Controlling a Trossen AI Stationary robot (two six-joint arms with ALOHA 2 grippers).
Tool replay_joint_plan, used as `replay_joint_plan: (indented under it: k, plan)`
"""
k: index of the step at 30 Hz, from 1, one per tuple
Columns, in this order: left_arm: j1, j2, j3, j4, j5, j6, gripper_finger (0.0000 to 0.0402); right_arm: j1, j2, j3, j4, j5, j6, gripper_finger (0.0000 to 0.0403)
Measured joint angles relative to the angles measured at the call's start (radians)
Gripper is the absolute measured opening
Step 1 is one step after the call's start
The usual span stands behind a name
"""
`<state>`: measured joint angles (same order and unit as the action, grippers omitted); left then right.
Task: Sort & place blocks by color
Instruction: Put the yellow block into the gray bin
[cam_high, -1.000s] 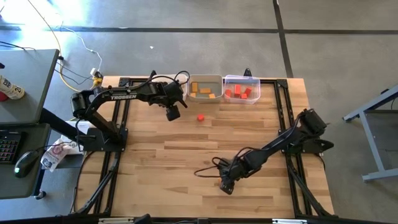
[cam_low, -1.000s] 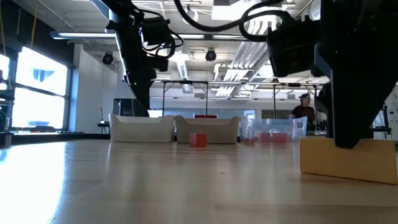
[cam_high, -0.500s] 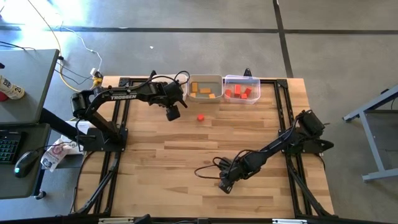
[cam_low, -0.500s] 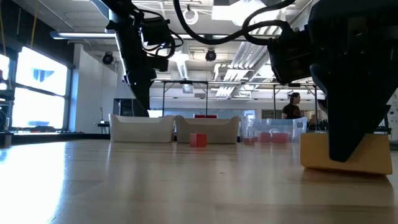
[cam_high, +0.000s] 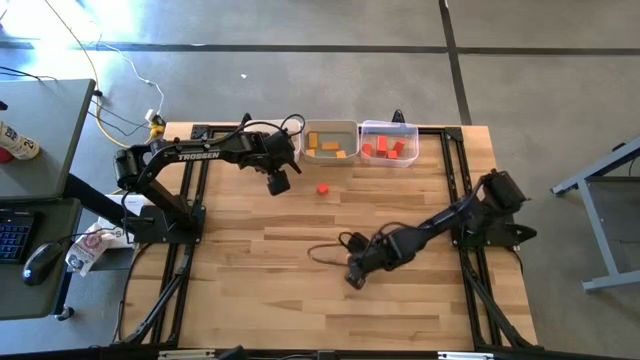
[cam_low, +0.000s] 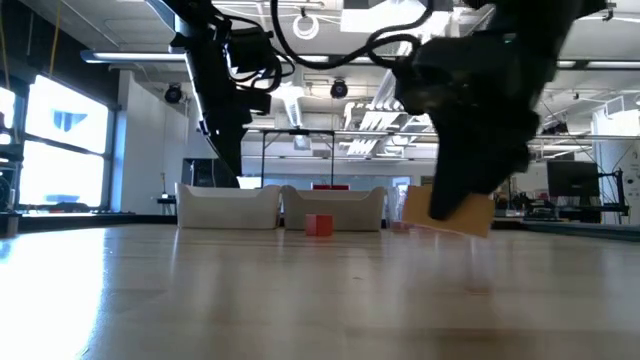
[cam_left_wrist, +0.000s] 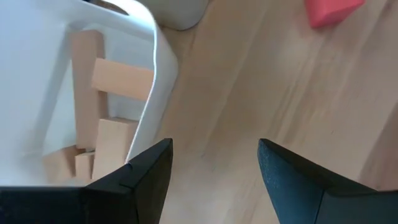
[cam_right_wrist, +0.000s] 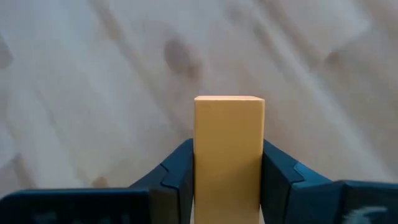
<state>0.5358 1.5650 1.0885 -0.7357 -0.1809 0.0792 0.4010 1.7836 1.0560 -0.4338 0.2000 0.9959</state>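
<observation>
Now the right gripper (cam_low: 462, 205), jaws clamped on the orange block (cam_right_wrist: 229, 155), has lifted it clear of the table (cam_high: 300, 300).

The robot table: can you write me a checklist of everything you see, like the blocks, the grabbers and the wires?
Surface: wooden table, mostly bare.
Job's things: orange block held off the table; one red block loose on the table; orange blocks in the middle bin; red blocks in the clear bin; light wood blocks in the white bin.
Clutter: nothing seen on the table.
Grippers: right gripper shut on the orange block, near the table's middle; left gripper open, empty, beside the white bin.
Cables: black cable looping by the right gripper; yellow wire off the table.
Surroundings: desk with keyboard and mouse.
</observation>
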Motion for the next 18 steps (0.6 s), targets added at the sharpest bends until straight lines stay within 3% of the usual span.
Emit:
replay_joint_plan:
  k: [18]
  plan:
    - [-0.001,0.0,0.0,0.0,0.042,0.002,0.0223,-0.367,-0.15,0.002,0.104,0.072,-0.484,0.0104]
